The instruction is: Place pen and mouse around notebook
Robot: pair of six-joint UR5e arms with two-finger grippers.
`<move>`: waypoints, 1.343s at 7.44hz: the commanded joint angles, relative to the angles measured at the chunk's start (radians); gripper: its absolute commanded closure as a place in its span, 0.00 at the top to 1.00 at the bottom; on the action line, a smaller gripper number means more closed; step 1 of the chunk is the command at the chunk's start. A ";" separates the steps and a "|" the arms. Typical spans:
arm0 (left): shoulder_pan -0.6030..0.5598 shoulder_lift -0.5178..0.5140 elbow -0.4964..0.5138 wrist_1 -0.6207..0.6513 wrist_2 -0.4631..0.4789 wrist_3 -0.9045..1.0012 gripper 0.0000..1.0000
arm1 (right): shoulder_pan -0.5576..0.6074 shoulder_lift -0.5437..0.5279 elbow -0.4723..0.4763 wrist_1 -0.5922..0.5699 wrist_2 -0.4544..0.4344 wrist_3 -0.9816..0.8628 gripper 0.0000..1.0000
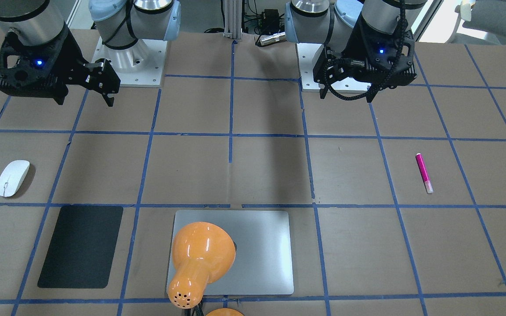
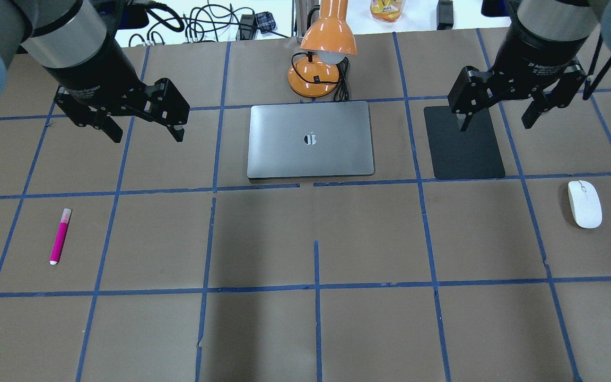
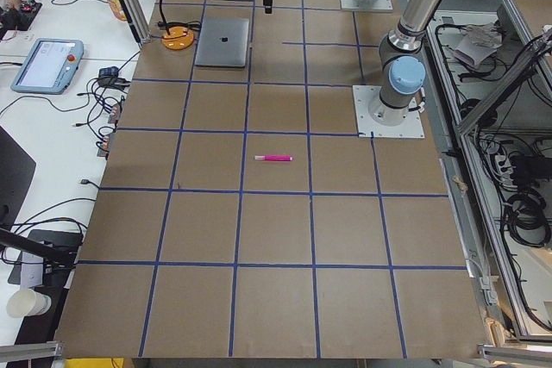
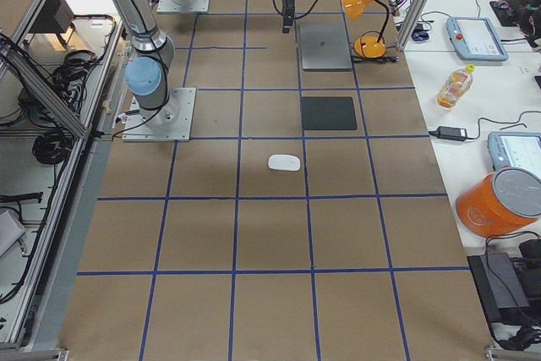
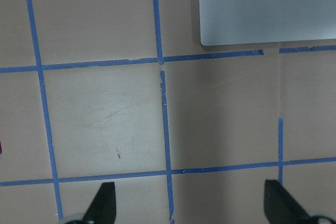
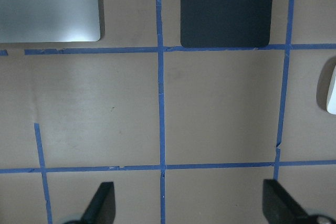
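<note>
Both hands spread wide, empty. Left hand (image 2: 148, 137) hangs above bench (image 2: 263, 329) beside notebook (image 2: 311, 139), right hand (image 2: 495, 126) short of black mat (image 2: 463, 142). Pen (image 2: 60, 236) lies flat far out on left, mouse (image 2: 584, 204) far out on right, both well apart from notebook. Nothing picked yet. For pen: drop straight down, close across barrel at middle, not on cap. Mouse glossy, probably slippery — grip low across narrow sides. Both hands high above bench.

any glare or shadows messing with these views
Front-facing view: white glare streaks on the orange lamp shade, which hides part of the laptop; a broad shadow band darkens the middle of the table. Overhead view: same band. Left wrist view: left gripper soft, out of focus.
</note>
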 commanded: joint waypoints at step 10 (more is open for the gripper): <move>0.505 0.080 -0.235 0.091 0.004 0.504 1.00 | -0.268 0.153 0.034 -0.216 -0.011 -0.180 1.00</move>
